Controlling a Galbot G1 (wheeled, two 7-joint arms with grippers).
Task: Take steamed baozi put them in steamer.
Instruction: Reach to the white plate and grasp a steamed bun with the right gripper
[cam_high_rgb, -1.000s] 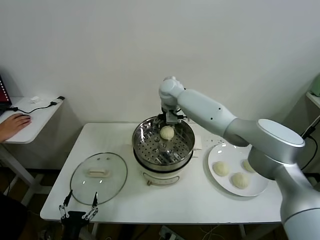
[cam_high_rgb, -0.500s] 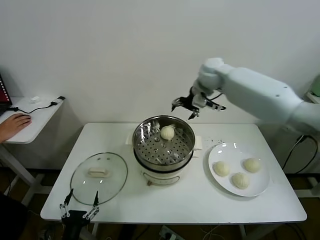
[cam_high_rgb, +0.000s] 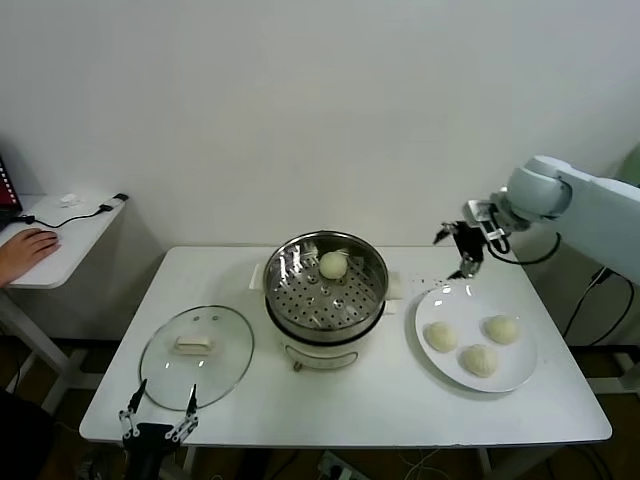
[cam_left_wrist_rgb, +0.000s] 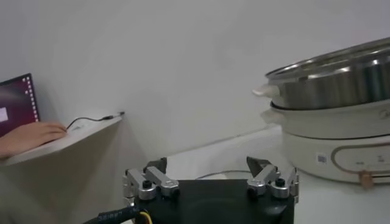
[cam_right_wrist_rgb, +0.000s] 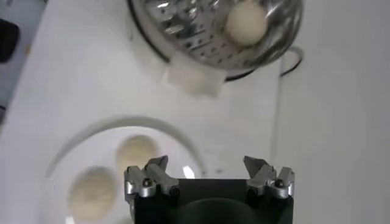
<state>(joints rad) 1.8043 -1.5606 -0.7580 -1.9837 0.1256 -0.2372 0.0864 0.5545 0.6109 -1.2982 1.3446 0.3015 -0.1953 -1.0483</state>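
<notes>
One pale baozi (cam_high_rgb: 333, 265) lies in the steel steamer (cam_high_rgb: 284, 290) on its white cooker base, at the far side of the perforated floor. Three more baozi (cam_high_rgb: 442, 336) (cam_high_rgb: 480, 360) (cam_high_rgb: 501, 329) lie on the white plate (cam_high_rgb: 432, 303) to the right. My right gripper (cam_high_rgb: 456, 252) is open and empty, in the air above the plate's far edge, away from the steamer. In the right wrist view it (cam_right_wrist_rgb: 206, 165) hangs over the plate, with the steamer (cam_right_wrist_rgb: 183, 33) and its baozi (cam_right_wrist_rgb: 246, 22) farther off. My left gripper (cam_high_rgb: 158, 410) is open and empty, parked at the table's front left edge.
The round glass lid (cam_high_rgb: 197, 355) with a white handle lies flat on the table left of the steamer, just behind my left gripper. A side table (cam_high_rgb: 62, 240) at the far left holds cables and a person's hand (cam_high_rgb: 25, 250).
My right gripper has swung right, away from the steamer, and now hangs over the plate's far edge. The left arm has not moved.
</notes>
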